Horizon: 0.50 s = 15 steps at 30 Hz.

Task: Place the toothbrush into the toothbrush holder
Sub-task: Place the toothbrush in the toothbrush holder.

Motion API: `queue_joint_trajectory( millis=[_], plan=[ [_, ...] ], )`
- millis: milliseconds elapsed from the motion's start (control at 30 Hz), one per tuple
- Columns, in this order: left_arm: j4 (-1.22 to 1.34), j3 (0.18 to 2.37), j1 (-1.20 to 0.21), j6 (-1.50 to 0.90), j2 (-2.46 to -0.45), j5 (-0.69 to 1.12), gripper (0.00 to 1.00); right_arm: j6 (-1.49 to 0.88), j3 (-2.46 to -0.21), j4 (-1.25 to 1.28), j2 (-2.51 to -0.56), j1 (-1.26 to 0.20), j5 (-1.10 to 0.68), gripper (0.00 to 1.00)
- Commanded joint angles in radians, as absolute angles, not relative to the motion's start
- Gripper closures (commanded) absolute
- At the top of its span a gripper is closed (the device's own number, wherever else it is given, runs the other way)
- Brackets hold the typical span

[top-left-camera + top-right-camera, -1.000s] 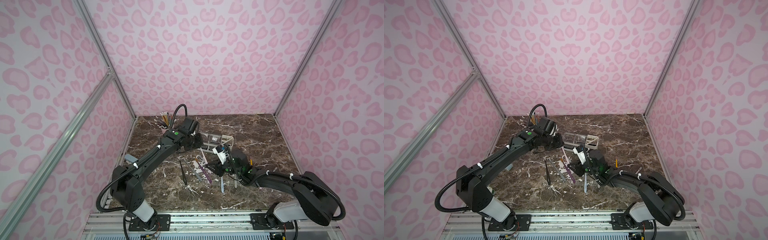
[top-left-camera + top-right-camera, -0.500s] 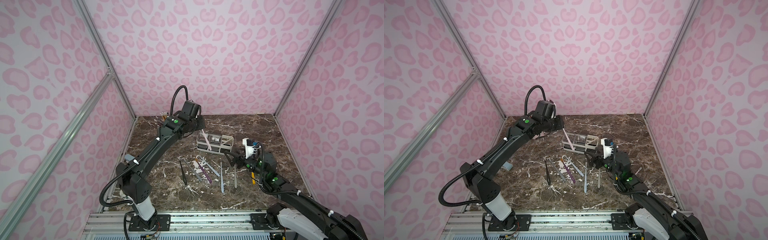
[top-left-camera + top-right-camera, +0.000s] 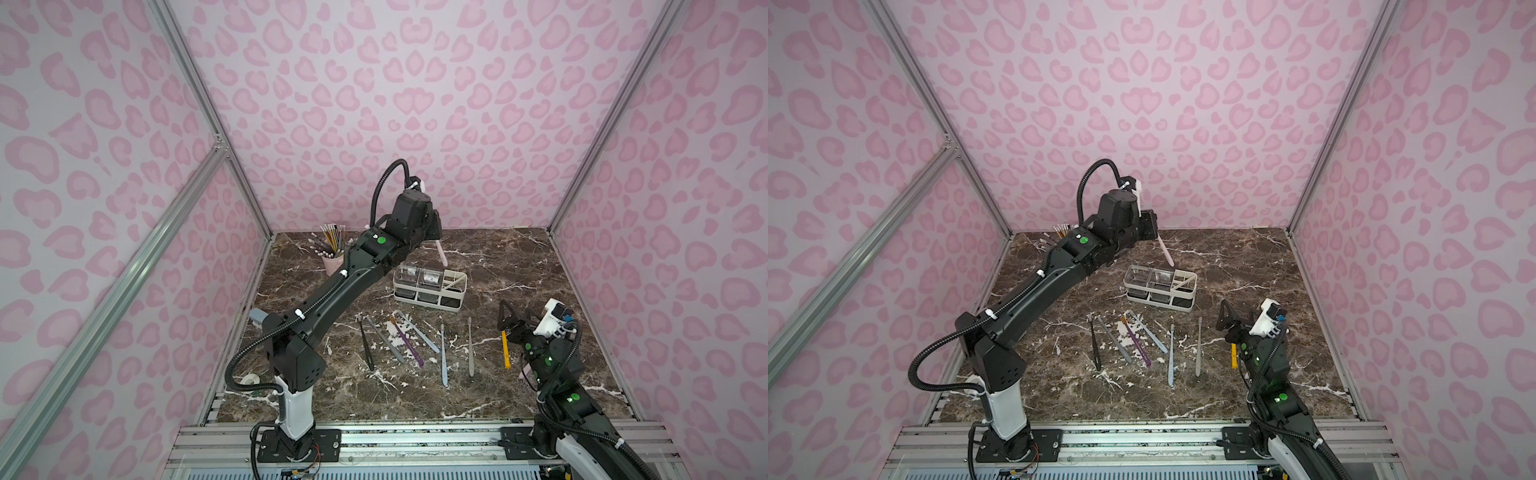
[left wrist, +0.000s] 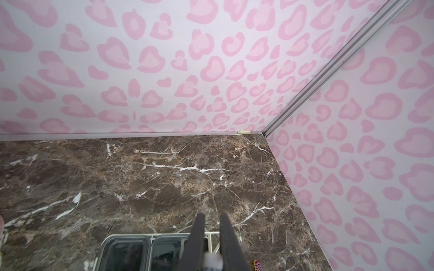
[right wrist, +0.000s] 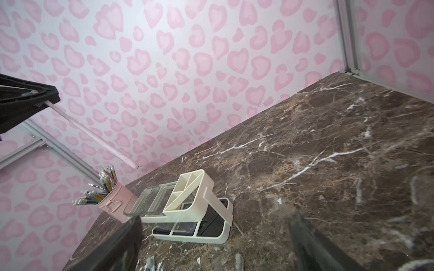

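- L end effector pinches the pink toothbrush near one end. Brush hangs tilted in the air, free end down, above & behind the toothbrush holder, not touching it.
- Holder stands on desk, mid-back. Divided slot section looks empty in R wrist view; two clear lidded boxes sit beside the slots.
- R end effector is spread wide & holds nothing, low over desk's R side, near a yellow stick-like item.
- Progress (est.): pick-up done, carry approx. done. Left to do: line free end over a slot, lower in, let go.
- Several other brushes lie loose on desk in front of holder; pink cup w/ pencils back-L.
- Brands/writing: none legible on holder, brushes or cup.
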<state>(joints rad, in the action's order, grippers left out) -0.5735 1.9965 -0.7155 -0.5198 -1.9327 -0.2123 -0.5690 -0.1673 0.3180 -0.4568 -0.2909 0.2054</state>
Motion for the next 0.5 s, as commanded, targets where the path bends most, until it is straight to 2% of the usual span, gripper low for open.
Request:
queue_joint_trajectory(
  millis=[0,267,467],
  plan=[
    [-0.476,2.018,-0.729,-0.467,-1.962,-0.261,0.99,-0.591,-0.173,0.299,-0.473,-0.282,0.258,0.01],
    [-0.434,2.014,-0.775,-0.408,-2.024,-0.375,0.99,-0.598,-0.245,0.267,-0.678,-0.238,0.233,0.01],
    [-0.391,1.989,-0.790,-0.384,-2.037,-0.437,0.99,-0.597,-0.226,0.323,-0.729,-0.235,0.199,0.01]
  ],
)
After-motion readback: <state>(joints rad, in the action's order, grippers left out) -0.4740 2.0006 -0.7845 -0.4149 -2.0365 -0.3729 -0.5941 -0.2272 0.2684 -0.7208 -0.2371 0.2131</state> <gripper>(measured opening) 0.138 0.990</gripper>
